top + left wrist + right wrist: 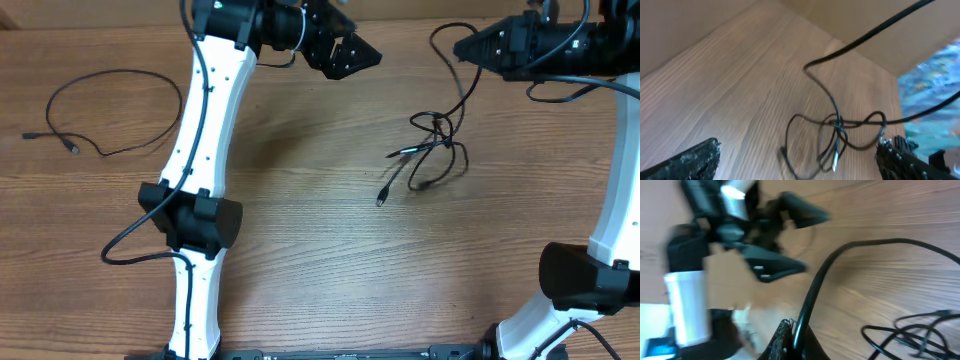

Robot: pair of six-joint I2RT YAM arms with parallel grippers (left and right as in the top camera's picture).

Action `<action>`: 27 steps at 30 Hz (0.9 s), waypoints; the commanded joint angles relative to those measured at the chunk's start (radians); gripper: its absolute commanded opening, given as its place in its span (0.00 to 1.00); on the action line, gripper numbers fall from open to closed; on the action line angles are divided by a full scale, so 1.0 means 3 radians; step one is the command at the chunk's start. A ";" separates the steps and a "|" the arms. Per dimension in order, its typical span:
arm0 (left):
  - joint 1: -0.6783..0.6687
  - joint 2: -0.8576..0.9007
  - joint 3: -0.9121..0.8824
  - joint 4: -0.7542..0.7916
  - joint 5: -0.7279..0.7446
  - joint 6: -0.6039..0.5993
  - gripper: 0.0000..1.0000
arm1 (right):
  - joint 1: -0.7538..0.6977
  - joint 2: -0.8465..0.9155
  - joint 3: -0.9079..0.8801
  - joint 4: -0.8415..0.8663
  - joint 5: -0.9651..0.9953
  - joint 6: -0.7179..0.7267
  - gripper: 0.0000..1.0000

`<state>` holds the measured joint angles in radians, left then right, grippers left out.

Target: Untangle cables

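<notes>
– On the table right of centre, cables (438, 128) lie knotted. The right gripper (460, 47) is clamped on one strand rising from them.
– Judged step: tensioning that strand. The left gripper (358, 42) gapes, empty. The next move calls for a second grasp near the right gripper.

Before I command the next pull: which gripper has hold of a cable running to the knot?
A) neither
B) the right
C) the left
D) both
B: in the right wrist view the right gripper is shut on a cable that rises out from between its fingers, while the left gripper stands wide open to the left of the knot with nothing in it.
</notes>
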<state>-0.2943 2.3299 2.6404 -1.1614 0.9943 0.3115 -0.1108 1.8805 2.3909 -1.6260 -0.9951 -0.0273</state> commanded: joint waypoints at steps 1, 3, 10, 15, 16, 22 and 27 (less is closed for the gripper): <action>-0.0100 0.0085 -0.0141 0.0206 0.0474 0.0285 1.00 | 0.0001 -0.0047 0.0085 -0.0005 -0.0435 0.0121 0.04; -0.0149 0.0089 -0.0200 0.0359 0.0479 0.0285 1.00 | 0.0001 -0.0047 0.0085 0.0001 -0.0540 0.0169 0.04; -0.0309 0.0090 -0.0337 0.0771 0.0506 0.0284 0.88 | 0.0003 -0.0047 0.0085 0.0001 -0.0827 0.0365 0.04; -0.0376 0.0090 -0.0337 0.0958 0.0507 0.0237 0.78 | 0.0039 -0.0047 0.0085 -0.0003 -0.1080 0.0367 0.04; -0.0385 0.0090 -0.0337 0.0992 0.0507 0.0212 0.75 | 0.0050 -0.0047 0.0085 -0.0003 -0.1082 0.0367 0.04; -0.0406 0.0090 -0.0337 0.1130 0.0674 0.0132 0.46 | 0.0051 -0.0047 0.0085 -0.0004 -0.1095 0.0532 0.04; -0.0407 0.0090 -0.0337 0.1170 0.0680 0.0131 0.05 | 0.0051 -0.0047 0.0085 0.0001 -0.1086 0.0528 0.04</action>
<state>-0.4110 2.3508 2.5450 -0.8143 1.1641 0.3443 -0.1020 1.8805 2.3909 -1.6264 -1.2831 0.1196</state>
